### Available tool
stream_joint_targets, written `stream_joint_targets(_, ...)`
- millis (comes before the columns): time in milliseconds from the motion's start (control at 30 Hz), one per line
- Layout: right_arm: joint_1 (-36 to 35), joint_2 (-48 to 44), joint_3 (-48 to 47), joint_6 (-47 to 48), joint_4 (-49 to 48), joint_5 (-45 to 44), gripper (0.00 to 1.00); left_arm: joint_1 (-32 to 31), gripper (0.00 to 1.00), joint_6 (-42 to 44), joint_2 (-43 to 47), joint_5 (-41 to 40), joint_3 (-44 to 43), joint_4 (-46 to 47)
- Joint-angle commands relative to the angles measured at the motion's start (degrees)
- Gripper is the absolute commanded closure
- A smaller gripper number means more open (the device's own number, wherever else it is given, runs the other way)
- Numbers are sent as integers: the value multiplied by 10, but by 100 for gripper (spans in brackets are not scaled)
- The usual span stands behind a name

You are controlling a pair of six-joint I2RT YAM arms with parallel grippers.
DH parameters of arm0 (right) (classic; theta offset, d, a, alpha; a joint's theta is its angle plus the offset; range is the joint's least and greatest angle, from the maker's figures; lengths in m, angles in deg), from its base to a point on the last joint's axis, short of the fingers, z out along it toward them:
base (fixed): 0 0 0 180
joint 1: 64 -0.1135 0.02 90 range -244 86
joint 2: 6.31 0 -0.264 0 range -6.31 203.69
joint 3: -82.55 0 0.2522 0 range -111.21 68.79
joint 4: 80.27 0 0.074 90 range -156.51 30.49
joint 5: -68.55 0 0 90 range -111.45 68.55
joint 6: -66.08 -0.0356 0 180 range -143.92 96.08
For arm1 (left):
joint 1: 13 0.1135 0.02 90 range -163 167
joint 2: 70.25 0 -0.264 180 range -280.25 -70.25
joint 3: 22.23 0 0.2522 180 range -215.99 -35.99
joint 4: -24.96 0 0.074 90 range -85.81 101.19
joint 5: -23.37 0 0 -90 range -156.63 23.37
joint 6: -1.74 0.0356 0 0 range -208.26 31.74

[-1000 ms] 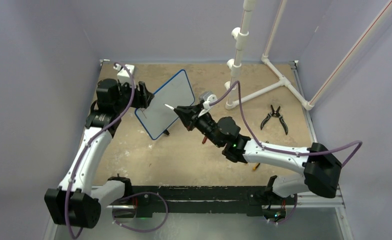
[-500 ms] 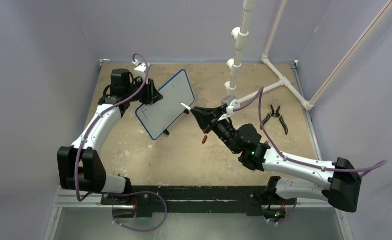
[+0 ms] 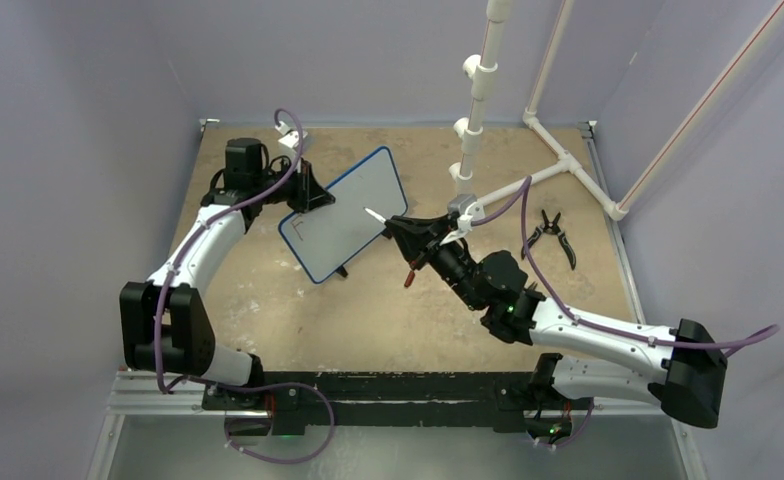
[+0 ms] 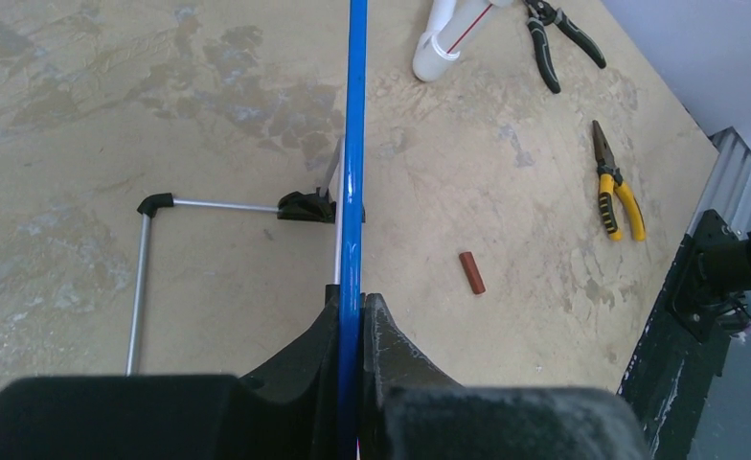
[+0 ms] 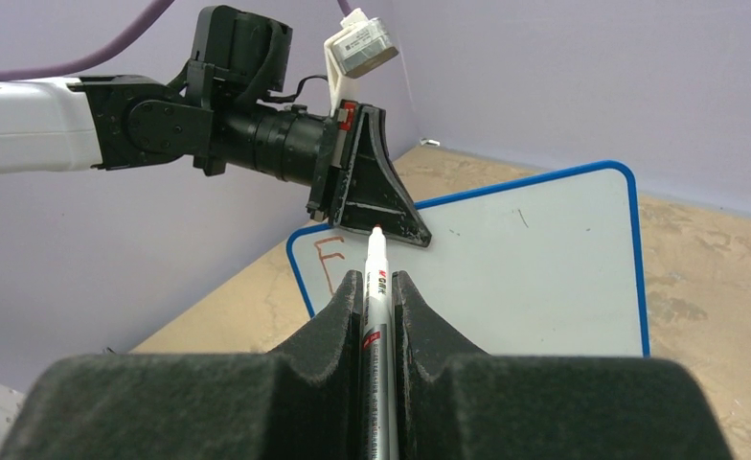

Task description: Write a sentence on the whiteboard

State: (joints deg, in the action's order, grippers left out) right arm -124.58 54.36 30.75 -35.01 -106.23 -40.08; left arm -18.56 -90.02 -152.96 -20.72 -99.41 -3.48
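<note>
Whiteboard [image 3: 348, 218] tilted, I see my left gripper [image 4: 354, 311] clamped on its blue rim, right gripper [image 5: 373, 284] pinching a marker [image 5: 375, 257] aimed boardward, one red F [image 5: 330, 262] written.

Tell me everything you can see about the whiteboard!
The whiteboard is a white rectangle with a thin blue rim and rounded corners. It stands tilted, with a thin metal stand with black feet behind it. The left gripper pinches its edge. One red letter F is written near a corner; the rest looks nearly blank.
</note>
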Motion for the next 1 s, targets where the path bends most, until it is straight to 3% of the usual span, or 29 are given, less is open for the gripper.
stream_joint_targets(0, 3, -13, 1, -2, 0, -14, 100, -19, 100, -24, -12, 91, 16, 23)
stream_joint_targets(233, 3, -37, 12, 1, -5, -13, 100, -85, 100, -33, -28, 90, 17, 23)
stream_joint_targets(367, 3, -52, 18, -1, 0, -10, 100, -118, 100, -18, -54, 44, -6, -16)
stream_joint_targets(867, 3, -63, 27, -9, 16, -16, 100, -133, 100, -49, -103, 13, -41, -35)
stream_joint_targets(967, 3, -69, 30, -7, 17, -12, 100, -133, 92, -33, -99, 1, -49, -53)
